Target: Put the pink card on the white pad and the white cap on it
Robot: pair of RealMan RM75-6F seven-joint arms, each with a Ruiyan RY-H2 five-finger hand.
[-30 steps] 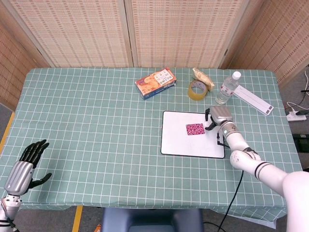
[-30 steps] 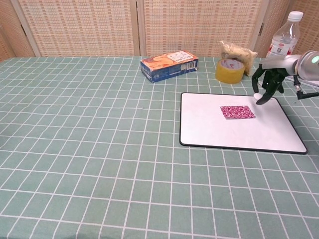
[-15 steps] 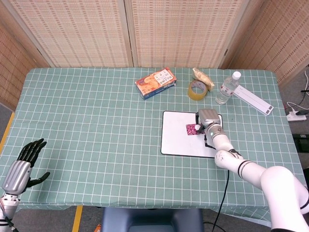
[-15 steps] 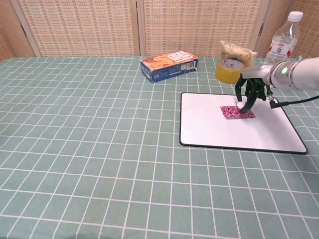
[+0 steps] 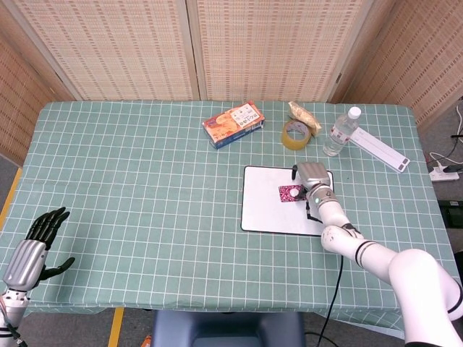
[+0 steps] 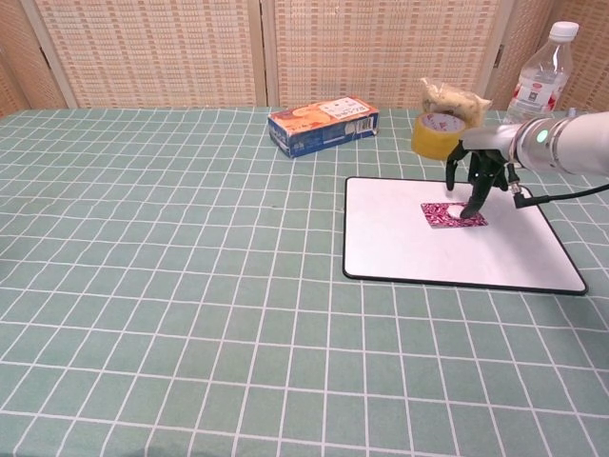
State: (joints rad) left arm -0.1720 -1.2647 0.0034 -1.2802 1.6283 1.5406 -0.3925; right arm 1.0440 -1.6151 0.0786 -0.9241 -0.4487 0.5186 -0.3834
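The white pad (image 5: 264,210) (image 6: 400,248) lies right of the table's centre. The pink card (image 5: 289,192) (image 6: 442,214) lies flat on its upper part. My right hand (image 5: 311,176) (image 6: 476,171) hangs over the card's right end with its fingers pointing down. They have let go of the small white cap (image 6: 461,208) (image 5: 297,192), which touches the card's surface. My left hand (image 5: 32,249) hovers at the table's near left corner, holding nothing, fingers spread; the chest view does not show it.
Behind the pad stand an orange box (image 5: 233,123) (image 6: 324,124), a yellow tape roll (image 5: 296,134) (image 6: 439,134), a snack bag (image 5: 304,114) and a water bottle (image 5: 341,131) (image 6: 542,71). A long white strip (image 5: 380,150) lies at the far right.
My right hand carried the white cap left from the pad's right edge to over the pink card, then lowered it onto the card. The left hand barely moved.
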